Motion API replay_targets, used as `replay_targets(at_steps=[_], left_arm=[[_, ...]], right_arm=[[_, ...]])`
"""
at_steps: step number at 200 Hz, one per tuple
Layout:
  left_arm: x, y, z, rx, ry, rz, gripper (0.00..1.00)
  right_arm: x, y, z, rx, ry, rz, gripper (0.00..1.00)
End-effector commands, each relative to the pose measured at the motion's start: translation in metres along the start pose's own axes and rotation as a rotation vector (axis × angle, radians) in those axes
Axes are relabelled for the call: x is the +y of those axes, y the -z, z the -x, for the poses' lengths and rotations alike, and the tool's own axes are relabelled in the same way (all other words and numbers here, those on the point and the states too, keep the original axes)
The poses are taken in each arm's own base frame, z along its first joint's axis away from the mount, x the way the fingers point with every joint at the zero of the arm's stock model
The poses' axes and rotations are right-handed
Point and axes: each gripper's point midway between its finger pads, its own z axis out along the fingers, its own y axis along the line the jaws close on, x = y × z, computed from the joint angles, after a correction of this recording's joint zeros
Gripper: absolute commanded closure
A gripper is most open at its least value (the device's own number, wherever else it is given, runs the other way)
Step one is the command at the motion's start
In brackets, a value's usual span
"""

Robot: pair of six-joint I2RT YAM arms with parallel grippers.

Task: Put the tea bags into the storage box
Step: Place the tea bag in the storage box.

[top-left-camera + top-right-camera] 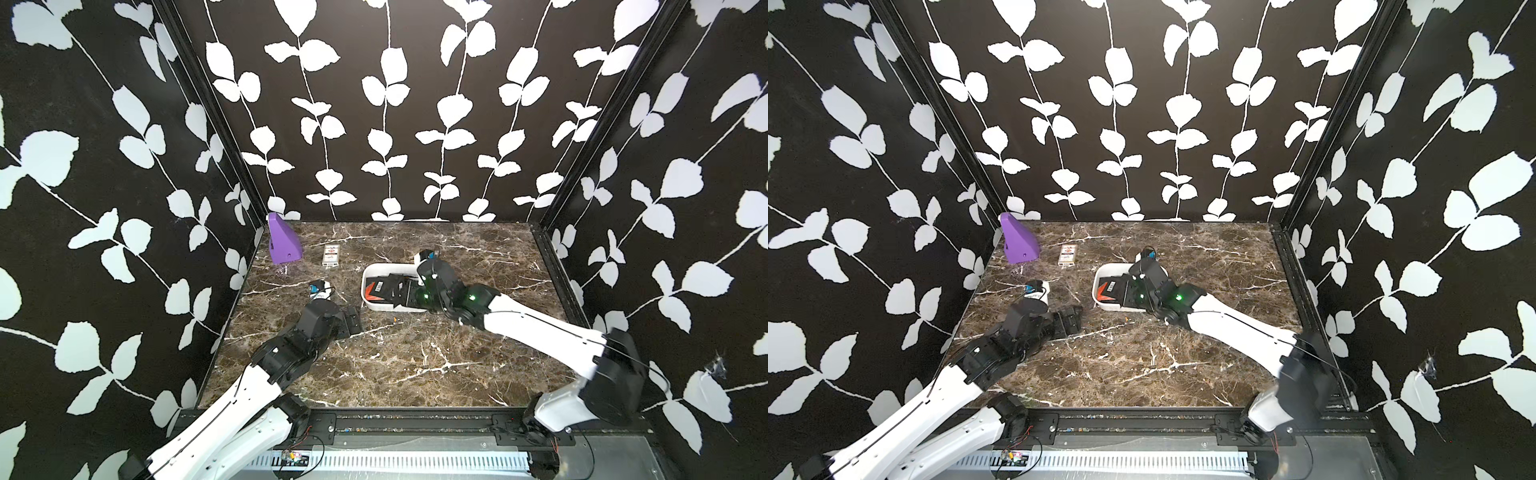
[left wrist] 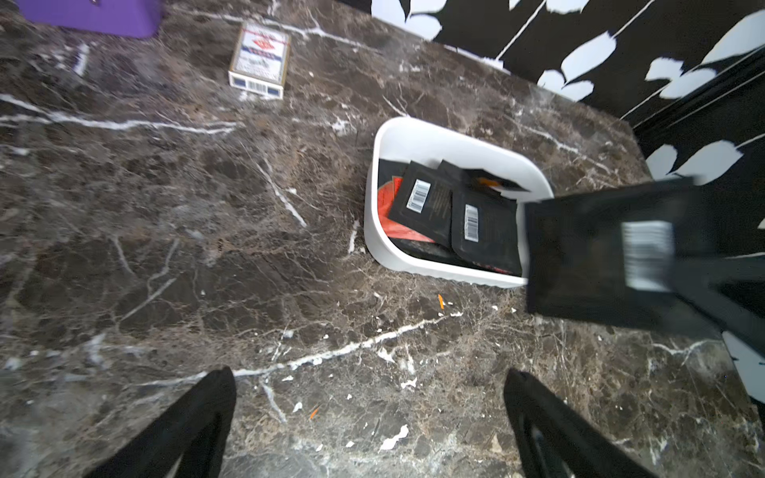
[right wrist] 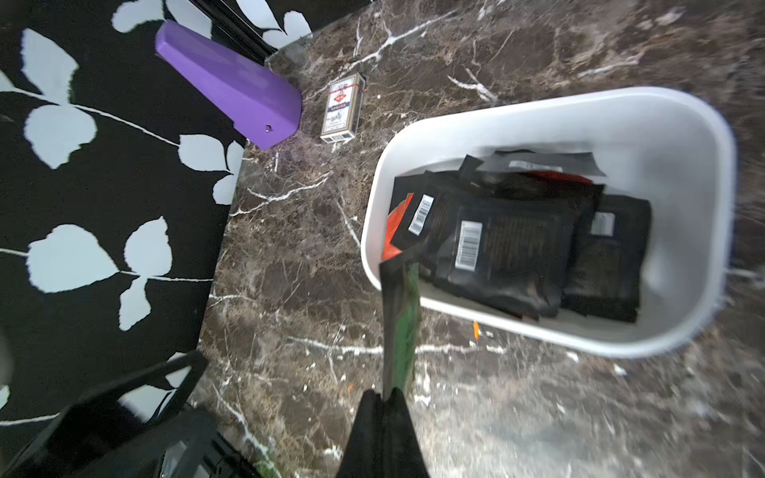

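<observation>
marble table (image 1: 415, 374): our right gripper (image 3: 383, 399) pinches a tea bag (image 3: 399, 314) over the storage box (image 3: 538, 124), near side. left gripper (image 2: 368, 383) gapes empty.

Glossy, marble-look table (image 1: 415, 365) — smooth white plastic storage box (image 3: 683, 165) — crinkled, faintly shiny foil tea bags (image 3: 517, 248).

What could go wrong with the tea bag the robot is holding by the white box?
The right gripper pinches the tea bag by one edge, right at the rim of the storage box; released now, it might land on the table. The tea bags inside lie unevenly, so it could slide off.
</observation>
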Motion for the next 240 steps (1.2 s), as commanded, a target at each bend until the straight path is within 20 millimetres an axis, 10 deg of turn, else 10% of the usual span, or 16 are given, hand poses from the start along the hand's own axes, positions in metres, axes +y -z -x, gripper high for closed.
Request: replay_targets(at_steps=[1,62,135,164,240], left_arm=[[0.014,0.007,-0.002,-0.019,-0.019,0.042,0.01],[0.024,0.014,-0.007,-0.033,-0.006,0.055,0.01],[0.022,0.013,-0.003,-0.047,-0.01,0.053,0.01],[0.024,0.014,0.0,-0.065,-0.004,0.061,0.01],[0.045,0.013,0.044,-0.214,-0.231,0.304,0.01]], right_arm=[[0.011,-0.028,0.011,0.025,0.008,0.072,1.0],[0.001,-0.08,0.029,0.036,-0.016,0.054,1.0],[-0.051,-0.079,0.029,0.03,-0.02,-0.095,0.92],[-0.052,-0.076,0.028,0.055,0.009,-0.105,0.5],[-0.059,0.07,0.055,-0.179,0.176,-0.198,0.26]])
